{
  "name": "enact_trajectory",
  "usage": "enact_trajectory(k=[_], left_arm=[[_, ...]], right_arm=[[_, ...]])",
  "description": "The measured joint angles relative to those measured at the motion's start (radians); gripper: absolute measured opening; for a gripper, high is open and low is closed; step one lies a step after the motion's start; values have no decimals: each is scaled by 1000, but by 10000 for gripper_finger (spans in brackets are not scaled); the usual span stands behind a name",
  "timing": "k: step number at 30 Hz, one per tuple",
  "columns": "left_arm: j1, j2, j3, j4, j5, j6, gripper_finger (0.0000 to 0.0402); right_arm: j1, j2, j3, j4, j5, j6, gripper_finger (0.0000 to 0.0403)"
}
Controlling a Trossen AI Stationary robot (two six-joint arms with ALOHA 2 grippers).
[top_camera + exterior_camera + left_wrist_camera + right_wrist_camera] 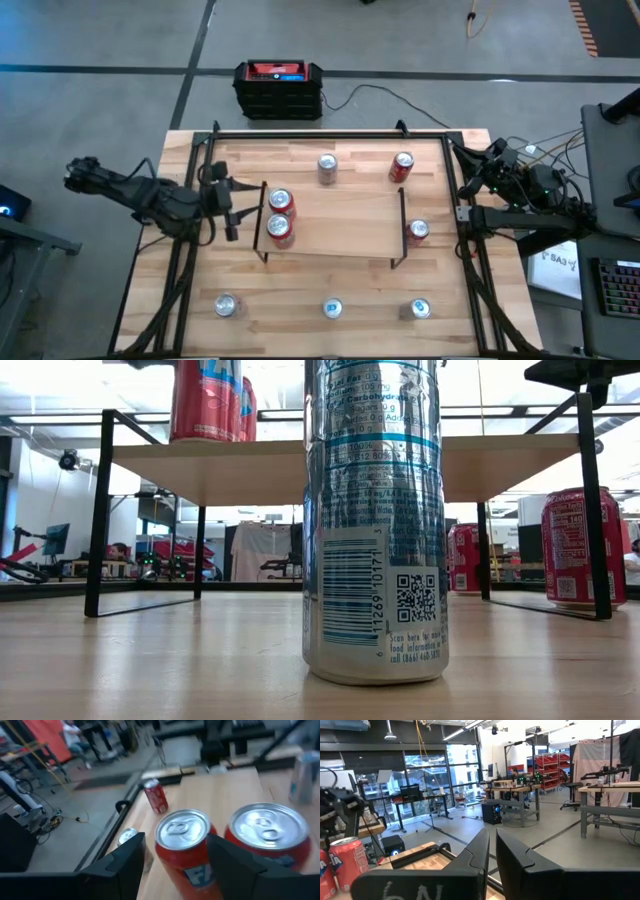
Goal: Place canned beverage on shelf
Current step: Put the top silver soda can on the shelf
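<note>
The shelf (340, 228), a low light-wood board on thin black legs, stands mid-table; it also shows in the low view (250, 465). Two red cans stand upright on its left end, the farther one (281, 202) behind the nearer one (280, 229). My left gripper (243, 208) is open at the shelf's left end. In the left wrist view my left gripper (175, 839) has its fingers on either side of the farther red can (182, 845), with a gap showing only on the left. My right gripper (492, 862) is shut and empty at the table's right edge.
On the table stand a silver can (327, 168) and a red can (402, 166) behind the shelf, and a red can (418, 232) at its right end. Three silver cans (227, 305) (332, 309) (420, 309) stand along the near edge. A black frame rail (330, 133) rims the table.
</note>
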Motion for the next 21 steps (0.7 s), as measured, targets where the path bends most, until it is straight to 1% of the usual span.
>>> enact_trajectory(k=[3, 5, 9, 11, 14, 16, 18, 21], left_arm=[[0, -64, -114, 152, -42, 6, 195], [0, -104, -166, 226, -68, 15, 195], [0, -158, -233, 303, -140, 55, 195], [0, -170, -253, 320, -213, 60, 195], [0, -168, -268, 320, -361, 52, 195], [0, -156, -269, 320, -444, -4, 195], [2, -147, -270, 320, -459, -74, 195], [2, -129, -284, 333, -430, -80, 195]], right_arm=[[0, 0, 0, 0, 0, 0, 22], [0, 0, 0, 0, 0, 0, 22], [0, 0, 0, 0, 0, 0, 22], [0, 0, 0, 0, 0, 0, 22], [0, 0, 0, 0, 0, 0, 22], [0, 0, 0, 0, 0, 0, 22], [0, 0, 0, 0, 0, 0, 22], [0, 0, 0, 0, 0, 0, 22]])
